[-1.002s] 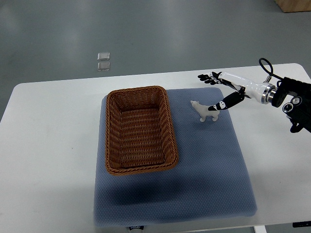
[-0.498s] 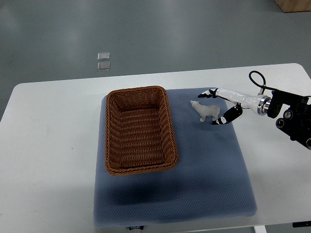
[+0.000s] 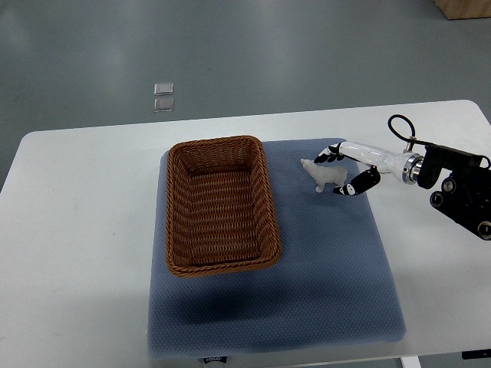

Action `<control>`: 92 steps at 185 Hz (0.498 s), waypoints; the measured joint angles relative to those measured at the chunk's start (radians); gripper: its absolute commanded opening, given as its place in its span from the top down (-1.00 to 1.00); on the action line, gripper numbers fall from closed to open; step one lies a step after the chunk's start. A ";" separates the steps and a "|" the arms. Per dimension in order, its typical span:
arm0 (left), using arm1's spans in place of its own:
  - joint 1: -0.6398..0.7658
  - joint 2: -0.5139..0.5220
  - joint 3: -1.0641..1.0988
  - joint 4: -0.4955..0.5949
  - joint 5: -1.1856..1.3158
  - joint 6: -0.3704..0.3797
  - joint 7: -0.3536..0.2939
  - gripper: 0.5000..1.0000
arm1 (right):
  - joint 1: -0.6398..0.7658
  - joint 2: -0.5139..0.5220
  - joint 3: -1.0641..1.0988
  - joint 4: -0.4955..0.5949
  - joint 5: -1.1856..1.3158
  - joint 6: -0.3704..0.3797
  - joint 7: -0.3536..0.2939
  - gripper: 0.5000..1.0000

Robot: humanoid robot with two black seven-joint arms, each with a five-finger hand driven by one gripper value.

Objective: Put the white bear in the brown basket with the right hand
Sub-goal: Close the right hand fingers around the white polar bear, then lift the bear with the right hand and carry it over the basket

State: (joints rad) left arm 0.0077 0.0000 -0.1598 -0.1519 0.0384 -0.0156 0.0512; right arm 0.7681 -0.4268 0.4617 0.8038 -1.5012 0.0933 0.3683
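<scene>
A white table [image 3: 84, 199] fills most of the top view, and a blue-grey mat [image 3: 322, 268] lies across its middle. Taking the mat as the landmark, the brown wicker basket [image 3: 221, 205] stands on the mat's left half, its long sides running toward the far edge of the table, and its woven floor holds nothing. Right of the basket, clear of its rim and on the far part of the mat, the white bear [image 3: 325, 175] stands upright on its legs with its head turned toward the basket. The right hand [image 3: 345, 170] reaches in from the picture's right edge over the mat's far right corner and brackets the bear: its black-tipped fingers [image 3: 328, 156] curl over the bear's far side at the back, while the thumb [image 3: 356, 185] sits just beside the rear on the near side. The fingers appear to touch the toy, but the bear's feet rest on the mat and whether the grip has actually closed cannot be told. Behind the hand, the white forearm leads to a black wrist unit [image 3: 456, 188] over bare table right of the mat.
</scene>
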 measured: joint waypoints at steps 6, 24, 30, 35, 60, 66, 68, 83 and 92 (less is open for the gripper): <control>0.000 0.000 0.000 0.000 0.000 0.000 0.000 -1.00 | 0.000 0.000 0.000 0.000 -0.003 -0.001 -0.004 0.12; 0.000 0.000 0.000 0.000 0.000 0.000 0.000 -1.00 | -0.001 0.002 -0.007 -0.003 -0.010 -0.004 -0.011 0.37; 0.000 0.000 0.000 0.000 0.000 0.000 0.000 -1.00 | 0.001 0.002 -0.013 -0.005 -0.015 -0.006 -0.012 0.39; 0.000 0.000 0.000 0.000 0.000 0.000 0.000 -1.00 | 0.004 0.002 -0.017 -0.008 -0.019 -0.011 -0.012 0.42; 0.000 0.000 0.000 0.000 0.000 0.000 0.000 -1.00 | 0.015 0.003 -0.050 -0.019 -0.027 -0.062 -0.018 0.85; 0.000 0.000 0.000 0.000 0.000 0.000 0.000 -1.00 | 0.016 0.003 -0.057 -0.020 -0.028 -0.077 -0.024 0.92; 0.000 0.000 0.000 0.000 0.000 0.000 0.000 -1.00 | 0.016 0.003 -0.059 -0.020 -0.028 -0.081 -0.026 0.97; 0.000 0.000 0.000 0.000 0.000 0.000 0.000 -1.00 | 0.017 0.002 -0.066 -0.021 -0.028 -0.108 -0.037 1.00; 0.000 0.000 0.000 0.000 0.000 0.000 0.000 -1.00 | 0.018 0.002 -0.067 -0.021 -0.028 -0.118 -0.039 1.00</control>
State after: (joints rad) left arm 0.0077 0.0000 -0.1598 -0.1519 0.0384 -0.0153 0.0512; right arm 0.7863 -0.4248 0.3947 0.7824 -1.5291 -0.0249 0.3292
